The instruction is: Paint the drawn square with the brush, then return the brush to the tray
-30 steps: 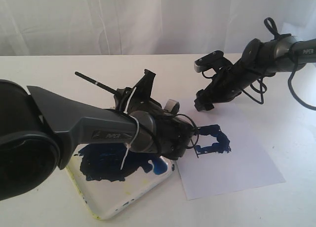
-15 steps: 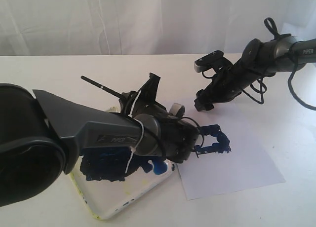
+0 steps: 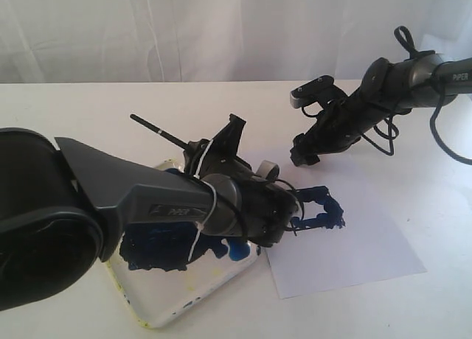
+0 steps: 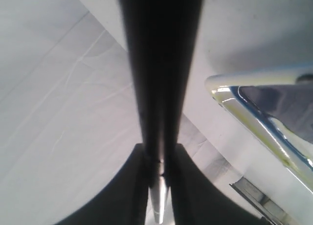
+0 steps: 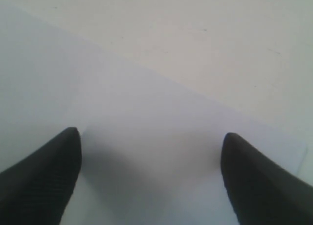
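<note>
Shallow white blue-blotched tray (image 3: 184,309) at left; left gripper (image 3: 214,149) above it clamps thin black brush (image 3: 158,131), tip angled down to blue-smeared drawn square (image 3: 324,206) for painting; right gripper (image 3: 302,151), fingers (image 5: 44,176) spread, at far edge of white paper sheet (image 3: 354,258), hovering above it

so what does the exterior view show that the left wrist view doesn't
Only the exterior view: the blue-smeared drawn square on the white paper sheet and the right gripper over that sheet. Only the left wrist view: the left arm's jaws up close, pressed nearly together. Both: the long thin black brush and the shallow white tray with its yellowish, paint-stained rim.
</note>
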Controlling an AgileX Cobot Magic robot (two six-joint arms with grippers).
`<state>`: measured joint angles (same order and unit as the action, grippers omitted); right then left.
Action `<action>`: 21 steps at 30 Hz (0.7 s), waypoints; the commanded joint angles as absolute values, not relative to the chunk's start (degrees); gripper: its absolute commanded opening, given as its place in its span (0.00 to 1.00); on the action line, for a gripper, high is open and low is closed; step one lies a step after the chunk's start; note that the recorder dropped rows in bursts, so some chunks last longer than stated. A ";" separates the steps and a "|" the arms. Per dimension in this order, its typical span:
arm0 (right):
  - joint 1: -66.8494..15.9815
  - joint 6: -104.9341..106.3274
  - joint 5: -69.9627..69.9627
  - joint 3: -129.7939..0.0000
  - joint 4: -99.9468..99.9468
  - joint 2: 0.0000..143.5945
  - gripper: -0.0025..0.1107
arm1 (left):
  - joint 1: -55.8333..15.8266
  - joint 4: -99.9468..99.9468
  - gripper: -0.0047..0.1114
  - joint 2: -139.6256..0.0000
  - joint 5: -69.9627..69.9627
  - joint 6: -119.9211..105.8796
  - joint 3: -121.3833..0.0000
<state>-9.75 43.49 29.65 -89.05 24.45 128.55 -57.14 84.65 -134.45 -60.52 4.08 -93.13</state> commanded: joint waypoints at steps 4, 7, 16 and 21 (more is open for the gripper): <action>-9.66 43.32 31.10 -88.60 22.56 130.48 0.67 | -58.09 84.20 0.04 -134.59 -61.26 2.73 -93.41; -9.66 43.32 31.10 -88.60 22.56 130.48 0.67 | -59.12 83.98 0.04 -134.59 -62.59 2.62 -93.41; -9.66 43.32 31.10 -88.60 22.56 130.48 0.67 | -61.82 76.78 0.04 -134.59 -65.70 0.00 -93.29; -9.66 43.32 31.10 -88.60 22.56 130.48 0.67 | -60.37 77.02 0.04 -134.59 -66.62 0.66 -93.29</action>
<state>-9.75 43.49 29.65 -89.18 24.35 128.67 -61.29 77.32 -134.71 -64.03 0.78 -93.13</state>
